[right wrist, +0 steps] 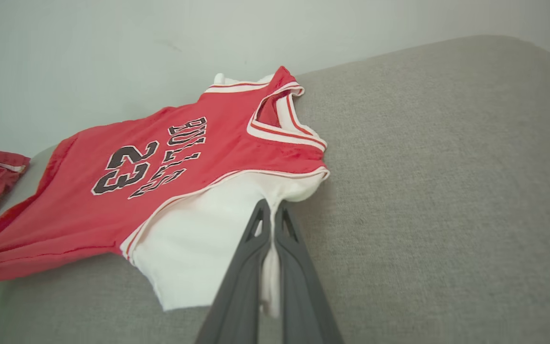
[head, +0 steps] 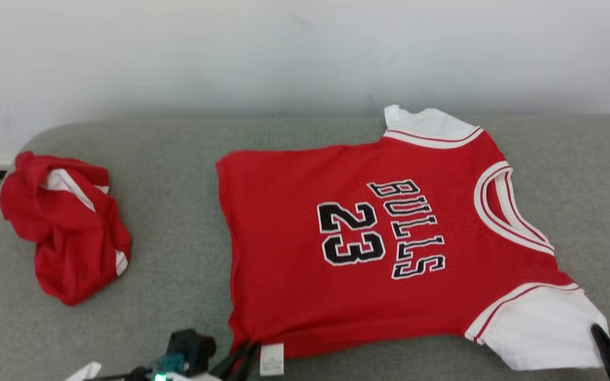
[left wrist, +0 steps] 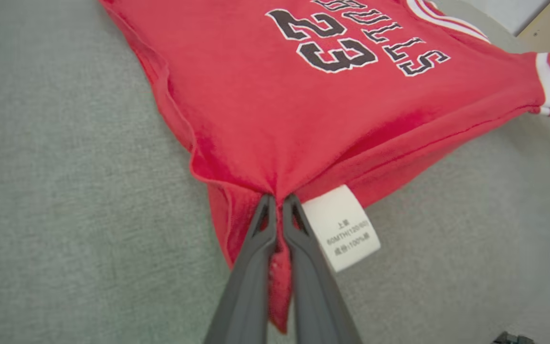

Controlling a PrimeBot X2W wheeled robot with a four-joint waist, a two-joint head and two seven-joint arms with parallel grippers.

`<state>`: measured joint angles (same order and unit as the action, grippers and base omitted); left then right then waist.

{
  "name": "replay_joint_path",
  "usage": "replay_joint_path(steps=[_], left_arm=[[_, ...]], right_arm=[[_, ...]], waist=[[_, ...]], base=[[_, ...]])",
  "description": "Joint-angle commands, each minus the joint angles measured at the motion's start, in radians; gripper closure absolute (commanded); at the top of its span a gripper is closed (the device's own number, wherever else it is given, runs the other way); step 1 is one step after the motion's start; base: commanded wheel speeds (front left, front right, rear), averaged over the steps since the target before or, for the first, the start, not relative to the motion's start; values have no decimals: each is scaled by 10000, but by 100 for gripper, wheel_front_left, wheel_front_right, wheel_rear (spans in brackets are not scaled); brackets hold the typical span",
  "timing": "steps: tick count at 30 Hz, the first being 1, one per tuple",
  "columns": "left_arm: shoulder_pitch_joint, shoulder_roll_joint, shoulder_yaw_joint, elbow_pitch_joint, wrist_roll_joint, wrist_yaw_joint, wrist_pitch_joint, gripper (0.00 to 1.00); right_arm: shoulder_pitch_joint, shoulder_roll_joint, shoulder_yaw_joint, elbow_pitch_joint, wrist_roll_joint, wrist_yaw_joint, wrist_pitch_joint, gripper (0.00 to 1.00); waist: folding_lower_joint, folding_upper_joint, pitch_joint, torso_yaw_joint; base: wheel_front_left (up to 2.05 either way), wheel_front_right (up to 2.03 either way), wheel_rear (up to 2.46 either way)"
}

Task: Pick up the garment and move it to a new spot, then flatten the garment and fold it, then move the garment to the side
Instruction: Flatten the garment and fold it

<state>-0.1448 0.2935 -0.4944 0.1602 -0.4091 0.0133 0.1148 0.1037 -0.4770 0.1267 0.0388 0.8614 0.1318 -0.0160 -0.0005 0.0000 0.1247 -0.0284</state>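
— Red shirt [head: 368, 248], where do we have it?
— Spread face up on the grey cushion [head: 178, 174], right of the middle, hem toward nine o'clock and collar toward three. A second red garment [head: 66, 227] lies bunched well apart at nine o'clock.
— And our grippers?
— Both are clamped on cloth. Our left gripper [left wrist: 277, 198] pinches the near hem corner at six o'clock, just beside the white label [left wrist: 342, 229]. Our right gripper [right wrist: 270, 205] pinches the edge of the white sleeve [head: 543, 323] at five o'clock.
— Why those two spots?
— We judge they are the two ends of the near side, so pulling them apart draws that edge taut and the body flat. The cloth puckers at each pinch and the hem corner seems to ride a little off the cushion, so we reckon flattening is in hand and folding not yet begun
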Motion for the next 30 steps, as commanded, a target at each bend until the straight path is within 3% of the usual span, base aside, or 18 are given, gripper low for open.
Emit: replay_joint_path(steps=[1,7,14,22,30], left_arm=[[461,176,33,-349,-208,149,139,100],[1940,742,259,-1949,-492,647,689,100],[2161,1225,419,-2848,-742,787,1461,100],[1854,1678,212,-3469,-1245,612,3257,100],[492,1849,173,-3921,-2371,313,5744,100]], right_arm=[[401,63,-165,-11,-118,-24,117,100],[1903,231,-551,-422,-437,-24,934,100],[2618,196,-733,-1374,-467,-24,2256,100],[1859,64,-778,-1913,-324,-24,3755,100],[399,-731,-847,-1956,32,-24,5575,100]], waist=[[5,0,-238,-110],[5,0,-448,-115],[5,0,-442,-277],[5,0,43,-437],[5,0,395,-128]], base=[[0,0,0],[0,0,0],[0,0,0],[0,0,0],[0,0,0]])
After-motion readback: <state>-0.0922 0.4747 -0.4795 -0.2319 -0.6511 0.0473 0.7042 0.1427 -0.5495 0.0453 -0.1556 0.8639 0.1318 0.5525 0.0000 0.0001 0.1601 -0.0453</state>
